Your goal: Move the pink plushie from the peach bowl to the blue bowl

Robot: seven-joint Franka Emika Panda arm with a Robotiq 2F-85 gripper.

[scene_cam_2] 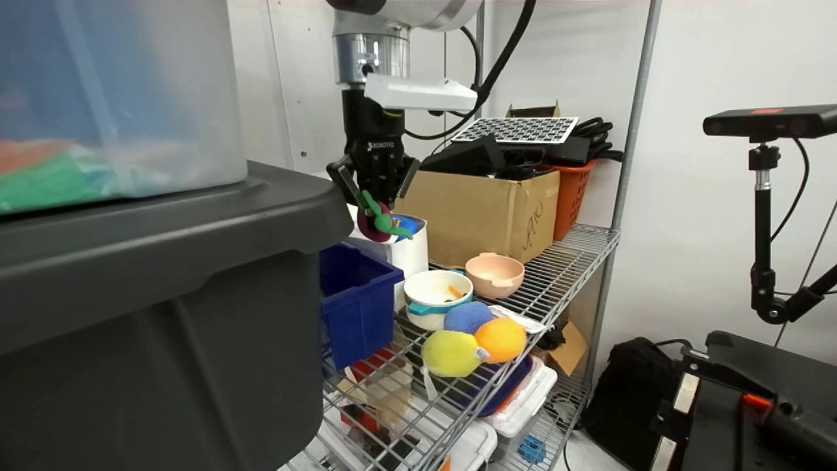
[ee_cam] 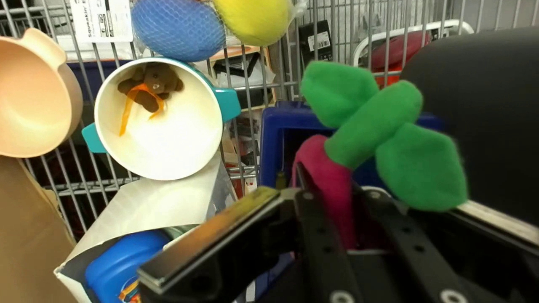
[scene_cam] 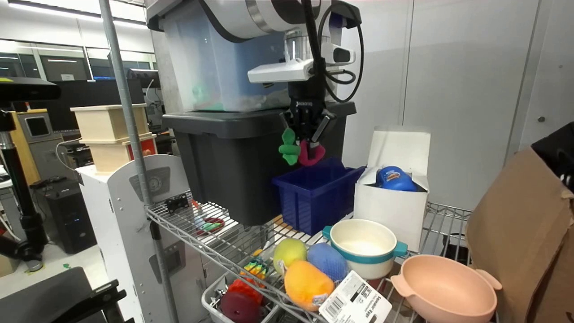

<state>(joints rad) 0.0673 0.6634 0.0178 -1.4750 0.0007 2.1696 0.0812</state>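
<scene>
Black Robotiq gripper (scene_cam: 309, 143), fingers nearly together, pinches the magenta-pink and green soft plushie (ee_cam: 356, 145), suspended above a dark blue rectangular plastic bin (scene_cam: 316, 206); the wide, round peach plastic bowl (scene_cam: 448, 282) stands well apart.

Robotics lab by look: robot arm (scene_cam: 269, 20), wire shelving (scene_cam_2: 579, 252), stand-mounted camera (scene_cam_2: 771, 123), computer tower (scene_cam: 63, 215), strip lights (scene_cam: 56, 12).

In an exterior view, bowl (scene_cam: 448, 287) right of pot (scene_cam: 363, 242), bin (scene_cam: 309, 208) left; plushie (scene_cam: 306, 158) in claw (scene_cam: 309, 144), apparently above bin.
</scene>
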